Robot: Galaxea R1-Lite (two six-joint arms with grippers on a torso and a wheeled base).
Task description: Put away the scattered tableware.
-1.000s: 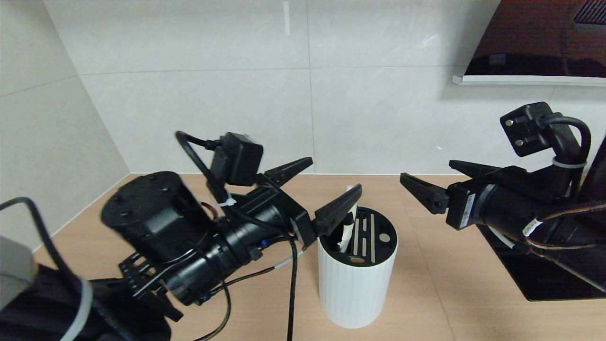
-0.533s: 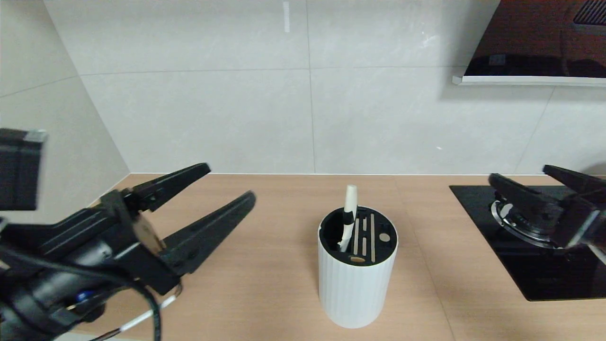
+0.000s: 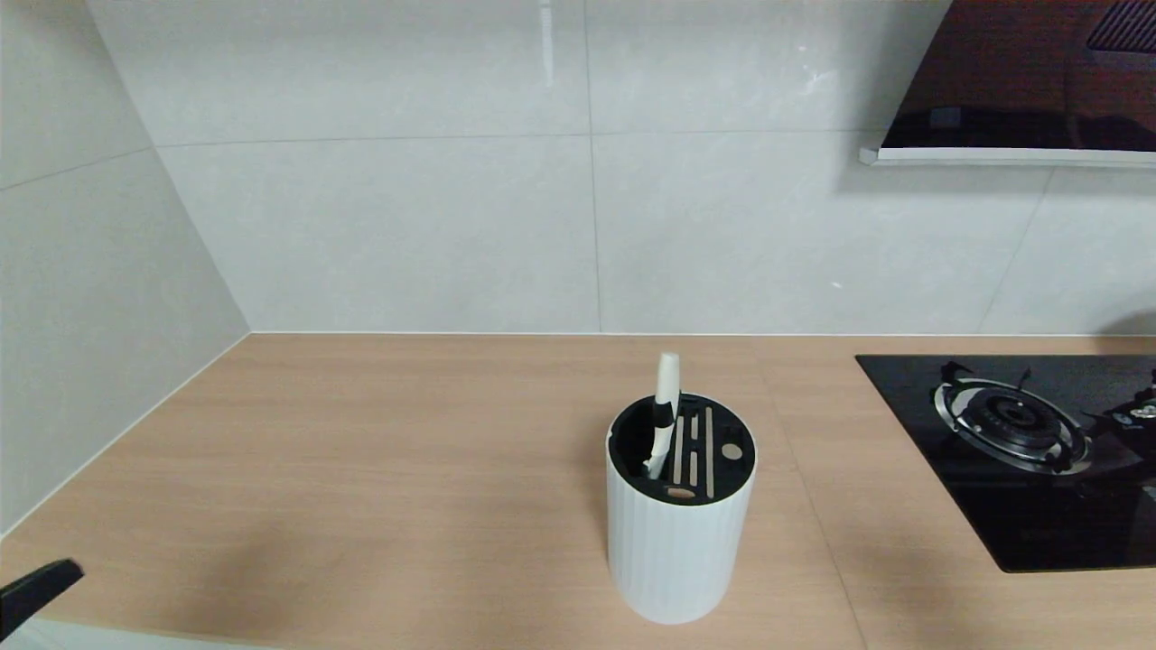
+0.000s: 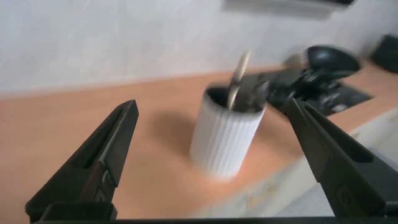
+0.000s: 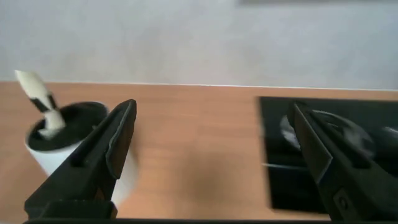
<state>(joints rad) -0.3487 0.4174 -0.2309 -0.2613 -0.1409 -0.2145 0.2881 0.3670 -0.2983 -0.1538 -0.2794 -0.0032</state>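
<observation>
Left gripper (image 4: pixel 211 106) hung low off the countertop's front-left corner, jaws wide apart, gripping nothing. Right of it, near the front edge and about midway along, stood the white ribbed holder (image 3: pixel 679 542) — the white-handled utensil (image 3: pixel 666 388) already sat in its open compartment beside the narrow slots, handle sticking up above the rim. Right gripper (image 5: pixel 212 107) was also spread wide and empty, facing the counter between holder and stove (image 3: pixel 993 524).

Judged: this piece was stowed, and the step in hand looked like keeping the arms clear and lining up for any next item. To do it well — keep both arms off the tall holder. It sat close to the front edge and would likely tip from a side knock. Any further piece should go straight down into the open compartment, not the slots.

Surface: light wood-look countertop (image 3: pixel 406 451), black stove at its right end. Pale tiled walls met at the back-left corner, with a dark range hood (image 3: pixel 1020 81) above the stove.
</observation>
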